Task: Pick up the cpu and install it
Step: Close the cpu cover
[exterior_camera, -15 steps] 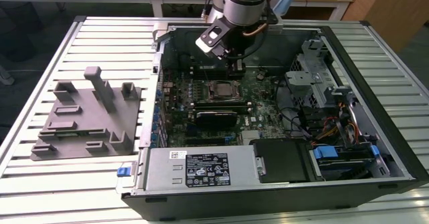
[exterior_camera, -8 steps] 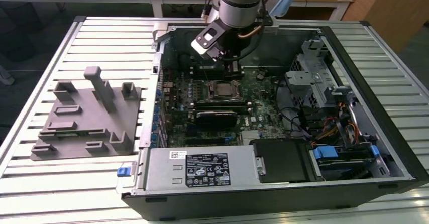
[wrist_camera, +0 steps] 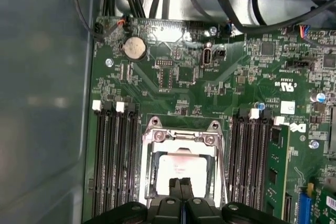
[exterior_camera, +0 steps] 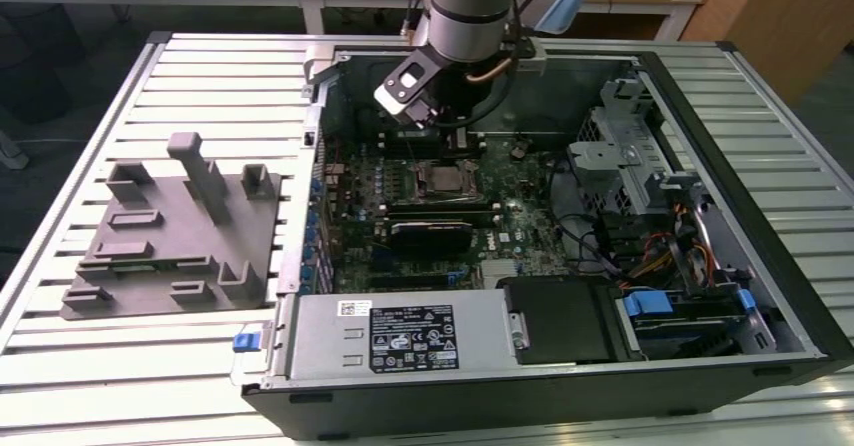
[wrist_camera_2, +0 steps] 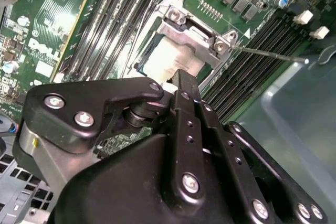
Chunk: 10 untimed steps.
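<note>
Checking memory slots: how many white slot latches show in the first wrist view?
4 latches: two on the socket's case-wall side, two on its other side; the gripper may hide more.

A printed label (exterior_camera: 411, 338) sits on the power supply (exterior_camera: 334, 356), white lettering (wrist_camera_2: 44, 50) on the motherboard (wrist_camera_2: 52, 3)

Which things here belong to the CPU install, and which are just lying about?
Job in hand: cpu, inside the socket frame; gripper, shut, right over the cpu.
Lying about: grey fixture block; power supply; coin battery.
</note>
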{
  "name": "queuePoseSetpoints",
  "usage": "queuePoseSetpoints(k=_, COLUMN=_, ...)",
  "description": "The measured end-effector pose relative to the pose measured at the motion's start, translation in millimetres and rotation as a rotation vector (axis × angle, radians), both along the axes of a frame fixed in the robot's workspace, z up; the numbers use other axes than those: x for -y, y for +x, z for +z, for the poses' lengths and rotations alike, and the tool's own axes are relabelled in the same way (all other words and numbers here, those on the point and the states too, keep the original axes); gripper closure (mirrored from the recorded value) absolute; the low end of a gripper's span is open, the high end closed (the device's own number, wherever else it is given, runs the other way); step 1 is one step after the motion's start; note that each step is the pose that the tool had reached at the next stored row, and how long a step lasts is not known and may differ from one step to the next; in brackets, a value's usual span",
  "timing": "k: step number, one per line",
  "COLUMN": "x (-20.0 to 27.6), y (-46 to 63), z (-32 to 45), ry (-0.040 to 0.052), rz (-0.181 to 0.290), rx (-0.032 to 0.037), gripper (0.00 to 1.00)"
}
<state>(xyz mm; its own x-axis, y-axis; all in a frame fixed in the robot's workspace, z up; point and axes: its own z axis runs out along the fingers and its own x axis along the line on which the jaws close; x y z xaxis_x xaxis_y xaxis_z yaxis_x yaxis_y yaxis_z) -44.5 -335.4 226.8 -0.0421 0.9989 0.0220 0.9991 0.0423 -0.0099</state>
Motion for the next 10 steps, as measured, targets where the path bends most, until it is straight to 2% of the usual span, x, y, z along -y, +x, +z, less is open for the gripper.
queuePoseSetpoints(k=10, x=0.0, y=-10.8, z=-5.7, ry=0.0001, rz=0.000, rx=0.0000, gripper=0.89)
